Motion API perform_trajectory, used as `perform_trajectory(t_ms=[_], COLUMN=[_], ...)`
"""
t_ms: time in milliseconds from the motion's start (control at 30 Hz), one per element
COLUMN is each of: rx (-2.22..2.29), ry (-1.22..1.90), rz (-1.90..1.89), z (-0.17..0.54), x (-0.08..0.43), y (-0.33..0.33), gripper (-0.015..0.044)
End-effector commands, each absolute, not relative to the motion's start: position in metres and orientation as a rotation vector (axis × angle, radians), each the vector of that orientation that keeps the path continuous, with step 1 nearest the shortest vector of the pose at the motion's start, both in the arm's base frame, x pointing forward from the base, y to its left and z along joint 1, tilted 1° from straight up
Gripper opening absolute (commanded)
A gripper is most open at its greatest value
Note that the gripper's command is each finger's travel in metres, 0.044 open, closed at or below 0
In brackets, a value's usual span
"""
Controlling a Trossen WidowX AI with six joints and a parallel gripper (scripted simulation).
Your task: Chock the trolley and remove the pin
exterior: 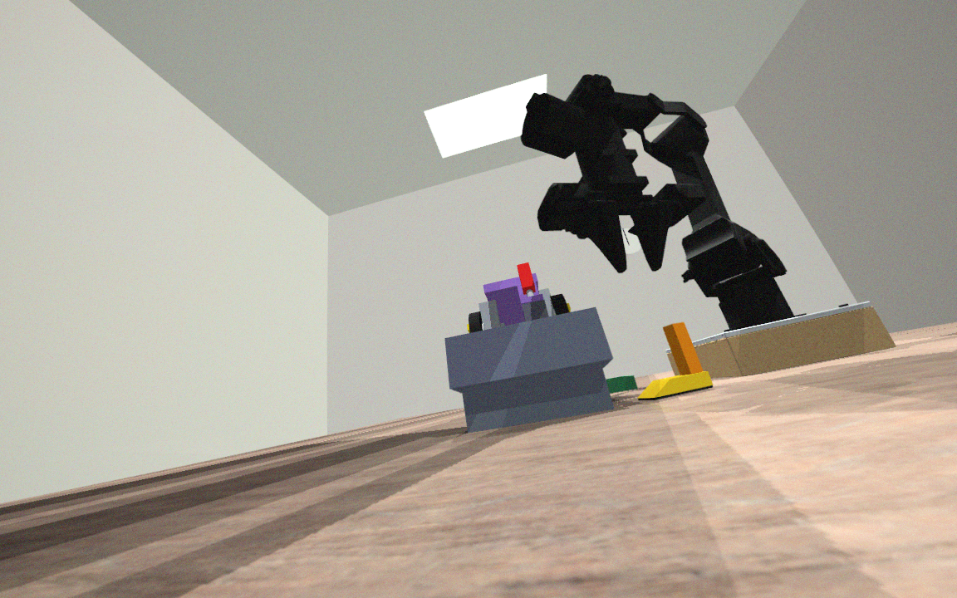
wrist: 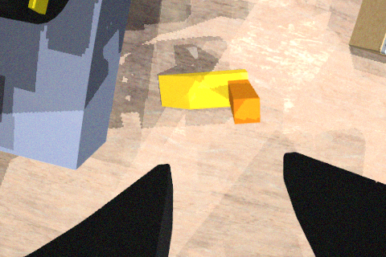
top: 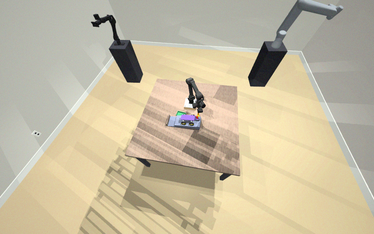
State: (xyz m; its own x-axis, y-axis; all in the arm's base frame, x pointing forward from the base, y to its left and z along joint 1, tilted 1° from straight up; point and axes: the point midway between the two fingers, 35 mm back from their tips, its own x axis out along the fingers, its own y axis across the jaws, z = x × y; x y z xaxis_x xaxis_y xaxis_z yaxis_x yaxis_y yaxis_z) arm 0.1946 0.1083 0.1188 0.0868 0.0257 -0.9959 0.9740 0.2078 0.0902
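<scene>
The purple trolley (top: 187, 117) (exterior: 506, 303) stands on the blue-grey ramp (top: 179, 125) (exterior: 530, 349) (wrist: 96, 140). The red-headed stop pin (top: 196, 117) (exterior: 525, 277) stands at the trolley's uphill end. The yellow chock (exterior: 679, 384) (wrist: 177, 91) lies on the table beside the ramp, apart from it, its orange handle (exterior: 681, 348) (wrist: 247, 108) upright. Its black rubber base shows as a thin edge. My gripper (exterior: 638, 268) (wrist: 227, 171) is partly open and empty, pointing down above the chock. The green tray (top: 179, 113) (exterior: 621, 384) is on the table behind the ramp.
The arm's base plate (top: 187, 103) (exterior: 809, 348) is behind the chock. A trolley wheel (wrist: 60, 0) shows at the upper left of the wrist view. Two other arms stand on dark pedestals (top: 127, 62) (top: 265, 65) beyond the table.
</scene>
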Motion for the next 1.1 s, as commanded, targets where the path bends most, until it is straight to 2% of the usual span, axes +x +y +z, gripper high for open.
perform_trajectory(t_ms=[0, 1067], rx=[1.076, 1.076], ry=[1.279, 1.279], rz=[-1.033, -1.033], z=[0.115, 0.058], x=[0.182, 0.185], y=[0.106, 0.107], gripper=[0.0190, 0.0190])
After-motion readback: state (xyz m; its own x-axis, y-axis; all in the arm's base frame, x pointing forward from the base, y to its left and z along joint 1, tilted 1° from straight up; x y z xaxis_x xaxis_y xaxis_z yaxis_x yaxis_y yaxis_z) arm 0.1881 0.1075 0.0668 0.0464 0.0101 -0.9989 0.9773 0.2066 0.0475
